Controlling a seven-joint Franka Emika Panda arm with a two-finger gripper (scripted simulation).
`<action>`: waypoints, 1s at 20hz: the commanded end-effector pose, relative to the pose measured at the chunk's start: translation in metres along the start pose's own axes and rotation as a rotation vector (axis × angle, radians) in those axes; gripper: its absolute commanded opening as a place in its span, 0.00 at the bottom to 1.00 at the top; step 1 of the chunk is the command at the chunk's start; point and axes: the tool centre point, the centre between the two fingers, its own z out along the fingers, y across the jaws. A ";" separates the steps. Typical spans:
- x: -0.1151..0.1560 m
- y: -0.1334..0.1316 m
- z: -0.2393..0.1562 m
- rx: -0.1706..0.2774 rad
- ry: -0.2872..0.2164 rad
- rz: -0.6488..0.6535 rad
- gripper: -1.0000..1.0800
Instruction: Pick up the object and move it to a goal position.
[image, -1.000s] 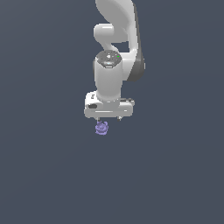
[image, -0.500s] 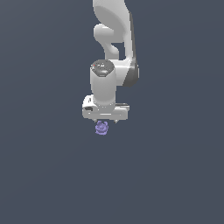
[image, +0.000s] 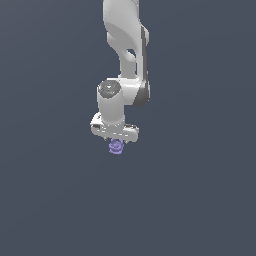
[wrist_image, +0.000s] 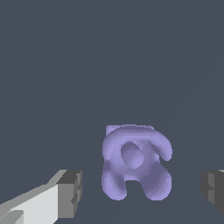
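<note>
The object (image: 116, 147), a small lavender-purple piece with curled ridges, lies on the dark floor right under the white hand in the exterior view. In the wrist view the object (wrist_image: 133, 162) shows rounded lobes around a central hollow. My gripper (wrist_image: 142, 192) is open. One grey fingertip (wrist_image: 71, 193) stands on one side of the object and the other fingertip (wrist_image: 214, 190) on the opposite side, each with a gap to it. In the exterior view the gripper (image: 118, 142) sits just above the object, its fingers mostly hidden by the hand.
The white arm (image: 127, 45) rises from the hand toward the top of the exterior view. Plain dark grey floor (image: 200, 200) lies all around, and nothing else shows on it.
The hand has come down and shifted a little to the exterior view's left, closing in over the object. The object has stayed in place.
</note>
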 end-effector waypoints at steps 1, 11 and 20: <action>-0.001 0.002 0.004 0.001 0.000 0.016 0.96; -0.002 0.002 0.025 0.000 0.000 0.013 0.96; -0.002 0.003 0.054 0.001 0.000 0.017 0.96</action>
